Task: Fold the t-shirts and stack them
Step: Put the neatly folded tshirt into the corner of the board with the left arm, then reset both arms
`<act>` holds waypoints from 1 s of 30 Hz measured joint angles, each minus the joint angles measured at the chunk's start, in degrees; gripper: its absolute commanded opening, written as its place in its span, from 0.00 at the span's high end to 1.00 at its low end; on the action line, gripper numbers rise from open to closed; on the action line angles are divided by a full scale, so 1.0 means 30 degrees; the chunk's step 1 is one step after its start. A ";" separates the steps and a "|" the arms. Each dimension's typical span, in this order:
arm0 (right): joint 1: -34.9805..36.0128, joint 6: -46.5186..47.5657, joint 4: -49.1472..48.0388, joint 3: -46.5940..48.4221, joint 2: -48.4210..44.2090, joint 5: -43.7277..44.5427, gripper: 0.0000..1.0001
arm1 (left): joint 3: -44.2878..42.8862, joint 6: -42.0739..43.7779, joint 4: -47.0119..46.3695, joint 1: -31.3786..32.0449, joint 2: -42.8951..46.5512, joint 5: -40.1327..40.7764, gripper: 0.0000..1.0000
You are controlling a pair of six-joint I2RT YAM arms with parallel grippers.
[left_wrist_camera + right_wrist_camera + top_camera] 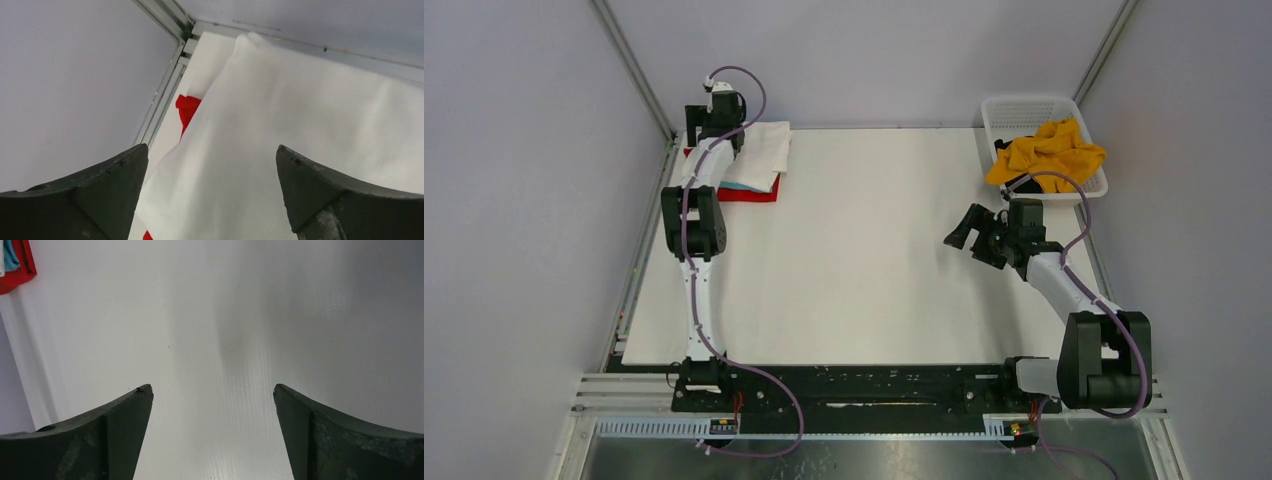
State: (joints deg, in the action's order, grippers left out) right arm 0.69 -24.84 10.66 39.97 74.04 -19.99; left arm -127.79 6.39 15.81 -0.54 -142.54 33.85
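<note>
We count five t-shirts: one white t-shirt (759, 150), one red t-shirt (749, 194), one teal t-shirt (10, 257), one yellow t-shirt (1049, 150) and one black t-shirt. We see one basket (1024, 108) and one table (864, 250). We count two arms, the left arm (699, 300) and the right arm (1064, 280), and two grippers, the left gripper (211, 147) and the right gripper (212, 387), each with two fingers (100, 435).

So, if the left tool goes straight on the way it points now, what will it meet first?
Most likely the white t-shirt lying on the red t-shirt: it fills the view ahead of the open left tool. The gap to it is unclear.
</note>
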 measured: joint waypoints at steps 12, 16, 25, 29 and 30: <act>0.0000 -0.0474 0.0393 -0.0488 -0.3424 -0.0015 0.01 | 0.5034 -0.4823 0.1923 0.0102 0.5960 -0.3155 0.01; 0.0000 -0.0896 0.0313 -0.1486 -0.5289 -0.0051 0.00 | 0.7053 -0.7016 0.2266 0.0984 0.9508 -0.4335 0.01; 0.0000 -0.1217 0.0954 -0.3891 -0.8969 0.1129 0.01 | 2.4327 -1.2043 -0.0138 0.5836 2.4035 -0.6324 0.01; 0.0000 -0.1326 0.0831 -0.4342 -1.0375 0.2229 0.01 | 3.0476 -1.3763 -0.0546 0.9275 2.8691 -0.6156 0.01; 0.0000 -0.1341 0.0823 -0.4488 -1.0659 0.2521 0.01 | 3.1306 -1.4200 -0.0415 0.9792 2.9259 -0.6127 0.01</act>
State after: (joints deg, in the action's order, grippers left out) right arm 0.69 -28.86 13.13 26.50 42.06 -12.43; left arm -33.87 -36.21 14.57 28.84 -54.76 15.46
